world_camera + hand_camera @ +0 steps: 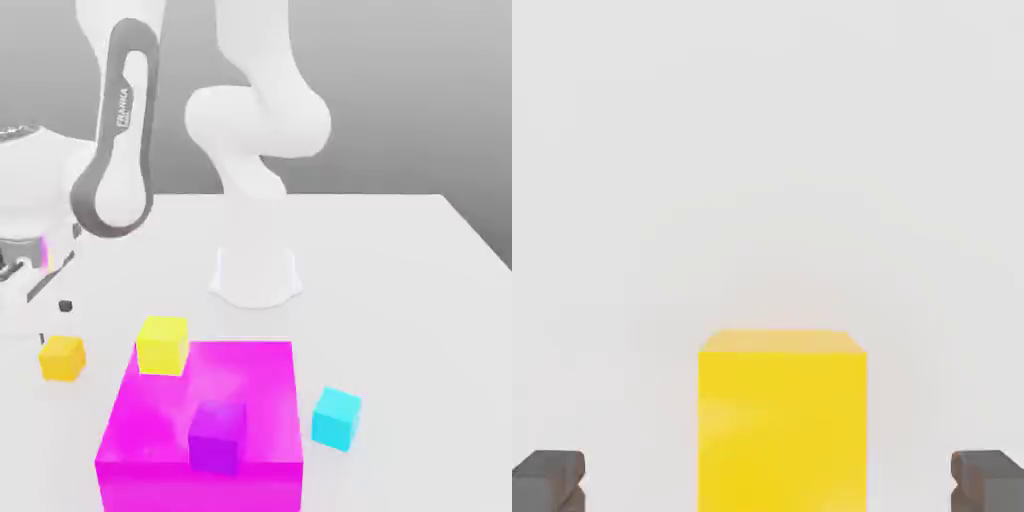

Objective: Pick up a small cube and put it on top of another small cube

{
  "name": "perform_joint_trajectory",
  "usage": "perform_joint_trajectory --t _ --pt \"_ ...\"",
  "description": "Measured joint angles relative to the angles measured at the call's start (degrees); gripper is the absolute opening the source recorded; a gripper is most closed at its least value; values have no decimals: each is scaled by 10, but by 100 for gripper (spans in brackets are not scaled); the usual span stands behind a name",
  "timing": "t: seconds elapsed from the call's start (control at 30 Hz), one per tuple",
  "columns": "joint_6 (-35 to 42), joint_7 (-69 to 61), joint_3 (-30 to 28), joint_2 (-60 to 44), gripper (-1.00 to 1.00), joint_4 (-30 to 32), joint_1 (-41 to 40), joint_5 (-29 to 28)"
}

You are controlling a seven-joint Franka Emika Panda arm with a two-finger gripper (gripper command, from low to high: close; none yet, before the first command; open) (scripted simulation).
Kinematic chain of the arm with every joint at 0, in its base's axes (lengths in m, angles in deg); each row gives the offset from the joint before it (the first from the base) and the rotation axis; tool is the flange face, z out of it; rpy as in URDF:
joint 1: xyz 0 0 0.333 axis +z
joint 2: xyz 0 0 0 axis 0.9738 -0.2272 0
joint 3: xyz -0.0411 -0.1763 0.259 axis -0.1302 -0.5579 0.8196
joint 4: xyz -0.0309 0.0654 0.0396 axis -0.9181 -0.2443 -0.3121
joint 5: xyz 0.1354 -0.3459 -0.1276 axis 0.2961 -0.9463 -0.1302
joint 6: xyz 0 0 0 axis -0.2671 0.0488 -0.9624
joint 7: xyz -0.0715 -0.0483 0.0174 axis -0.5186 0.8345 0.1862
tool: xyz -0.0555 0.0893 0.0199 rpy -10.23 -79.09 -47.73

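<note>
Orange cube (62, 357) sits on the surface (400, 280), ungrasped, at the exterior view's left; our pincer (768, 480) hangs released over it. Lift and stacking on the cyan cube (336, 418) remain.

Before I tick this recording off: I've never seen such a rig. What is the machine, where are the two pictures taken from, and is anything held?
This is a simulator's render of one white robot arm standing on a white table. The exterior view looks at the whole scene from off the arm. The hand view looks from a camera on the arm's hand; the two dark fingertips at its edge belong to the gripper, which is open and holds nothing. On the table lie a small orange cube, a small cyan cube and a big magenta block. A yellow cube and a purple cube overlap that block. The hand camera sees the orange cube between the fingertips.
</note>
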Motion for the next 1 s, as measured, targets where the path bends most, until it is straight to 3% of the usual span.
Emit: perform_joint_trajectory --t 0.23,0.4,0.43,0.67,1.0 --pt "-42 -61 68 -61 0 -15 -49 82" --pt "-72 -103 148 -103 0 -26 -116 137" --pt "-77 -109 160 -109 -100 -27 -127 146" --pt "-78 -108 162 -109 -100 -27 -129 145" --pt "-23 -17 42 -28 -100 -6 -37 23"
